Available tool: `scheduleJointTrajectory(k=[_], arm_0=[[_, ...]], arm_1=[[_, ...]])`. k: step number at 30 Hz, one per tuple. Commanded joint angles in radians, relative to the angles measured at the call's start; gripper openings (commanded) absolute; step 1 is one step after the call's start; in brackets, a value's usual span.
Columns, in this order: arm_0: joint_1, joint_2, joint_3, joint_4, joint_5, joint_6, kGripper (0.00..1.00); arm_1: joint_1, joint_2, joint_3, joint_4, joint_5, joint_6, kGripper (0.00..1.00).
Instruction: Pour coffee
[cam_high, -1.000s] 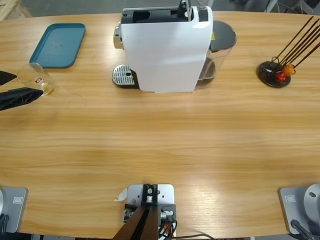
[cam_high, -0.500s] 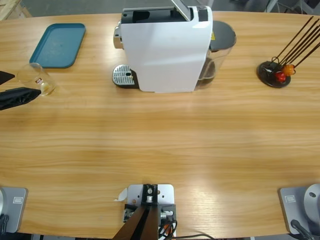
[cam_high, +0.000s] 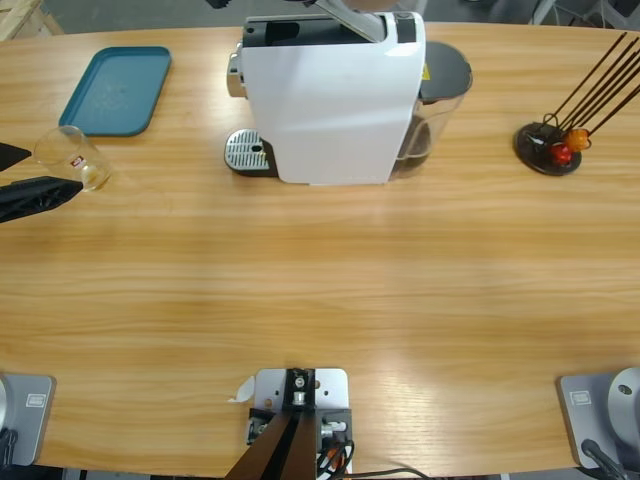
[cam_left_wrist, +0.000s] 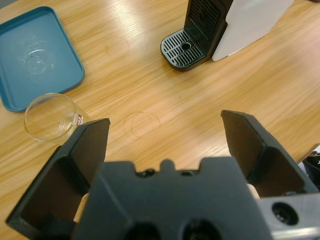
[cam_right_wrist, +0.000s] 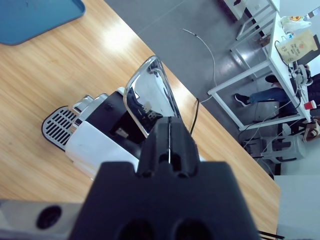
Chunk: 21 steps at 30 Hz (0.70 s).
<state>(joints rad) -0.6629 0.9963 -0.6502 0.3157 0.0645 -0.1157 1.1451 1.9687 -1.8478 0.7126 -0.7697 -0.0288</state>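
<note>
A small clear glass tumbler (cam_high: 72, 157) with a red mark stands at the table's left end, with a thin trace of pale coffee (cam_high: 93, 178) at its bottom. My left gripper (cam_high: 40, 172) comes in from the left edge, open and holding nothing. In the left wrist view the tumbler (cam_left_wrist: 50, 117) stands just outside the left jaw's tip of this gripper (cam_left_wrist: 165, 122), not between the jaws. My right gripper (cam_right_wrist: 170, 122) is shut and hangs above the white coffee machine (cam_high: 335, 95), close behind its raised chrome lever (cam_right_wrist: 150, 95).
A blue tray (cam_high: 115, 90) lies beyond the tumbler at the back left. The machine's drip grid (cam_high: 248, 152) faces left, with its water tank (cam_high: 440, 90) on the right. A black capsule stand (cam_high: 548, 145) with thin rods sits at the far right.
The chrome lever on the machine has tipped down to the left, toward closed. The right gripper that was at the lever has moved a little across and down. The left gripper and tumbler have not moved.
</note>
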Motion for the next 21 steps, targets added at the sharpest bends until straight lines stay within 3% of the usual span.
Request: scheduleJointTrajectory(k=[1, 21], arm_0=[[-0.006, -0.023, 0.041, -0.012, -0.017, -0.007, 0.964], [-0.006, -0.031, 0.043, -0.012, -0.021, -0.007, 0.959]], arm_1=[[0.027, 0.133, 0.032, 0.011, 0.048, 0.012, 0.0], [0.02, 0.178, 0.036, -0.002, 0.063, 0.032, 0.0]])
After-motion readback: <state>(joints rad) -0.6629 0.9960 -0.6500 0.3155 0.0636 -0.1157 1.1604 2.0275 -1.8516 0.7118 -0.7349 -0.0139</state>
